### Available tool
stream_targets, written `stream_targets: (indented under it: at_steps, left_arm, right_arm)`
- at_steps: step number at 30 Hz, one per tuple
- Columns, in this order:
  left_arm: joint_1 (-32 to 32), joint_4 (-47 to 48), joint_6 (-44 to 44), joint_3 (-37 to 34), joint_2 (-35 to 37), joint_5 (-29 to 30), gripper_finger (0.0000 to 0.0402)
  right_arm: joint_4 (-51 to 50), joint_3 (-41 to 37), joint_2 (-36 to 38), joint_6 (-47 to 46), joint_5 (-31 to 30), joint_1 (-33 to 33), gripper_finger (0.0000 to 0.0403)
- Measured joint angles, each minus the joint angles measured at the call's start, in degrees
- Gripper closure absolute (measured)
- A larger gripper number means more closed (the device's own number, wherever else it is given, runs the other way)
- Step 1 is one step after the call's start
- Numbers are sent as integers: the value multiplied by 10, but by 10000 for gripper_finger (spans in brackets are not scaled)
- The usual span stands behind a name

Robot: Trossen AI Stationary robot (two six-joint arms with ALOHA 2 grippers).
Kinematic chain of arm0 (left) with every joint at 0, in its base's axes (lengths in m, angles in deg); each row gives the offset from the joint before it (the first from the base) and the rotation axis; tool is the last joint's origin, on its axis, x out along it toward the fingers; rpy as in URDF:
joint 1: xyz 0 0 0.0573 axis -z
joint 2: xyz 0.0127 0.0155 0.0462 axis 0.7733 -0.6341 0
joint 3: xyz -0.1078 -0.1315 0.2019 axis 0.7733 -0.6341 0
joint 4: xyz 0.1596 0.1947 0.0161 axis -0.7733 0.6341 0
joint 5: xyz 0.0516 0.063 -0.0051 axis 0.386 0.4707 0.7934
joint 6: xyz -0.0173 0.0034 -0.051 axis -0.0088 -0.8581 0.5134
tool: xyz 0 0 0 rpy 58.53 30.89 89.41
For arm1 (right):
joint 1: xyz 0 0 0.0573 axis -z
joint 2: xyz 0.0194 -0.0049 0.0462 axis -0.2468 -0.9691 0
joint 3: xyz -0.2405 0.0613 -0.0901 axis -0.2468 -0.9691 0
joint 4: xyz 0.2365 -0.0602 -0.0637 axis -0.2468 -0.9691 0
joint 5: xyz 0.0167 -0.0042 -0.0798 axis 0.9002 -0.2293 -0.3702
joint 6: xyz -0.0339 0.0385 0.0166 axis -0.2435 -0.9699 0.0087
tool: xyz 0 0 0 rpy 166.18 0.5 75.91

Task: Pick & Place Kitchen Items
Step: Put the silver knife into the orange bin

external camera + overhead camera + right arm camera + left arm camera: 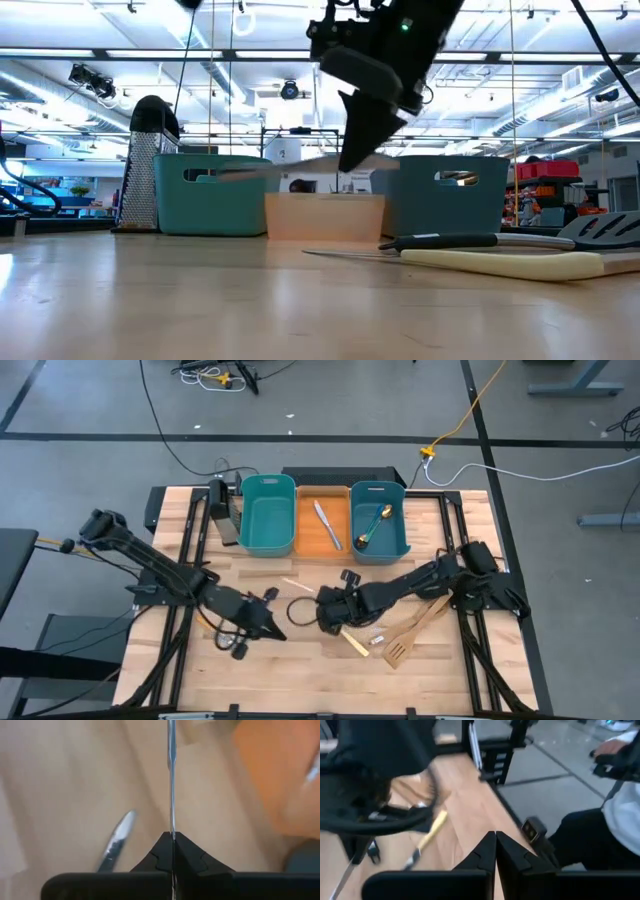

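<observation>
Bare tabletop along the near edge and between the two arms gives open passage; the far edge is walled by a row of three bins, left teal bin, orange bin, right teal bin, with a grater standing just left of them. Right of centre, the wooden spatulas and a pale-handled utensil lie across the path. Left hand and right hand crowd the middle, near each other.
</observation>
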Motion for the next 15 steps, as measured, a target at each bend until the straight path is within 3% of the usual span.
stream_targets:
  at_steps: [15]
  left_arm:
    - [0,21,-79,0,154,-2,383]
  right_arm:
    - [-24,1,93,68,-14,111,396]
